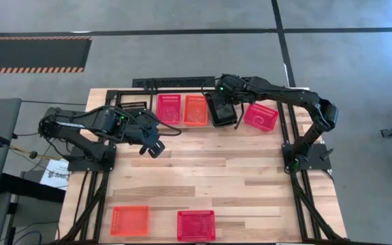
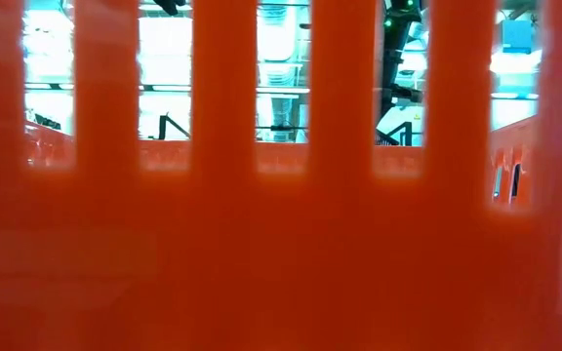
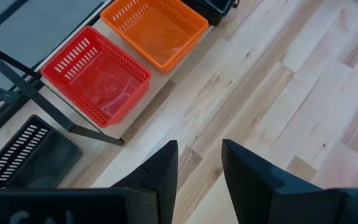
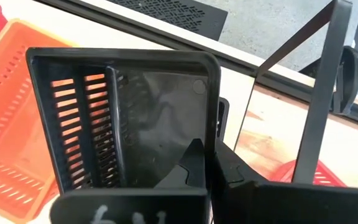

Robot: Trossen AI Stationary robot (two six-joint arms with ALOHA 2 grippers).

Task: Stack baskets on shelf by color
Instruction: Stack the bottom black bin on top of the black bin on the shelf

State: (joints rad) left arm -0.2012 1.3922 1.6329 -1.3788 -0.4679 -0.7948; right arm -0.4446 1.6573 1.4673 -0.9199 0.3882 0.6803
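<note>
On the shelf (image 1: 182, 126) at the table's far edge stand a red basket (image 1: 169, 109) and an orange basket (image 1: 195, 109), side by side on their bottoms. Right of them my right gripper (image 4: 211, 163) is shut on a black basket (image 1: 222, 110), which is tilted with its open side toward the wrist. My left gripper (image 1: 154, 148) hovers open over bare table in front of the shelf's left part, nothing between its fingers (image 3: 160, 168). Another black basket (image 3: 23, 155) lies left of the red one. My right gripper pinches one wall of the black basket at its rim (image 4: 215, 134), one finger (image 4: 194, 163) inside the basket and one (image 4: 232, 169) outside. The fingers slant down from above. The basket is tilted; whether its lower end rests on the shelf I cannot tell.
A pink-red basket (image 1: 260, 116) lies right of the black one. An orange basket (image 1: 129, 220) and a red basket (image 1: 195, 224) sit at the table's near edge. An orange basket wall (image 2: 281, 244) fills the low view. Black frame rods (image 4: 319, 93) rise beside the shelf.
</note>
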